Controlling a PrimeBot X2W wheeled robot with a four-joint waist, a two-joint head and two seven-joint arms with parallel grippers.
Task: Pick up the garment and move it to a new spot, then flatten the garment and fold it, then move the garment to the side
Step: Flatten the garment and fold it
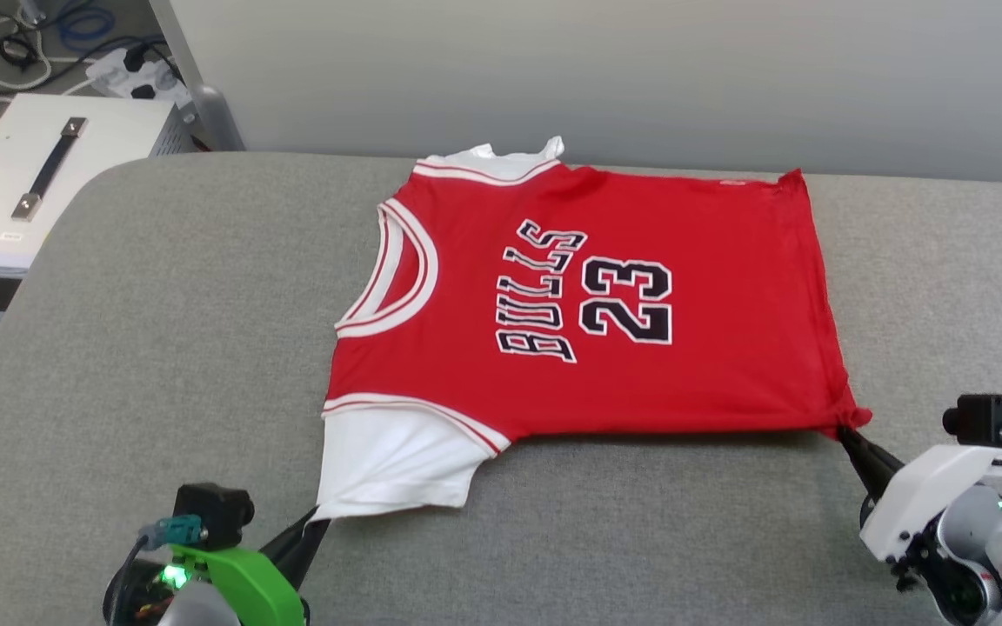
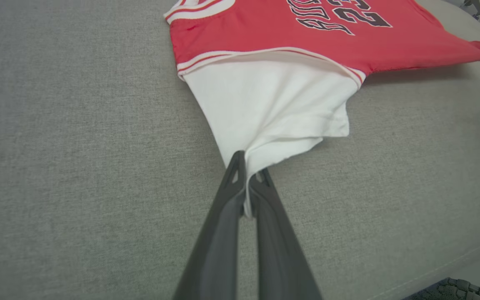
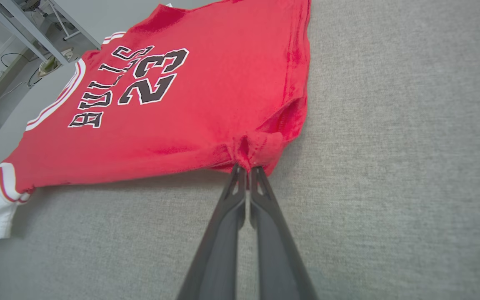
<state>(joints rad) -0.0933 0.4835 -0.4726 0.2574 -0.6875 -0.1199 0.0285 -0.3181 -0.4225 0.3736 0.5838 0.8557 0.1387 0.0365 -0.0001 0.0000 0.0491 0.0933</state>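
- Red garment (image 1: 710, 348) is lying spread, print side up, on the grey cloth-covered bench (image 1: 162, 348). Its collar-to-hem axis is running across the robot, with the collar toward the robot's left.
- Left hand (image 1: 317, 520) is pinching the near white sleeve's corner tight, and right hand (image 1: 849, 435) is pinching the near hem corner.
- Cloth is lying straight ahead of both hands, each gripping its own end of the near edge, the left one nearer the robot.
- Judging from this, a fold would be carrying that near edge away toward the far one.

From the head we look down across the grey table (image 1: 162, 348); our wrist cameras sit low and close, both facing the same garment (image 1: 640, 348).
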